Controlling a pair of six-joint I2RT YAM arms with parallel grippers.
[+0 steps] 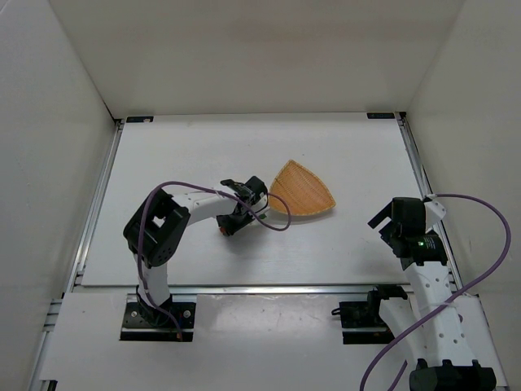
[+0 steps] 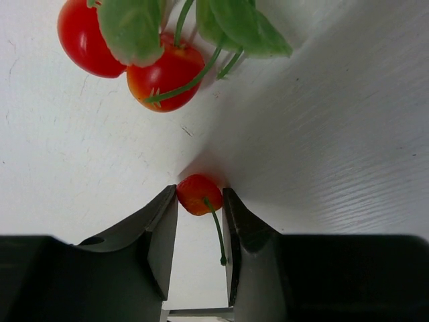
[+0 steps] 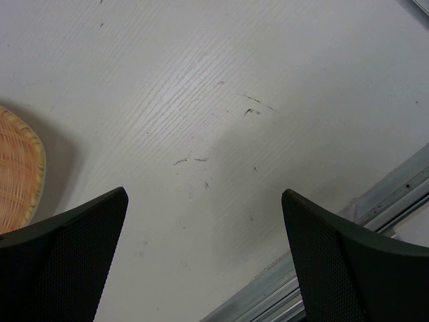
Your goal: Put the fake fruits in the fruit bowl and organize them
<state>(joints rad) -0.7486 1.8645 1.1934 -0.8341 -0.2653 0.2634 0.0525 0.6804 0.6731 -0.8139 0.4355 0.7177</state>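
Pick-up: left tool (image 2: 200, 193) clenched on 1 red fruit (image 2: 196, 196) | Next: lift clear, carry to fruit bowl (image 1: 303, 191) | Right tool (image 3: 203, 198) released

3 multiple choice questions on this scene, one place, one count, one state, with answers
1. From above, the fruit bowl lies where from the left gripper? A) to its right B) to its left C) under it
2. How many red fruits show in the left wrist view? A) one B) three C) five
3. The left gripper is A) wide open B) shut on the bowl C) shut on the single fruit
Key: 1 A, bowl right of the gripper; 2 B, two in the berry cluster plus one; 3 C, both fingers press its sides.
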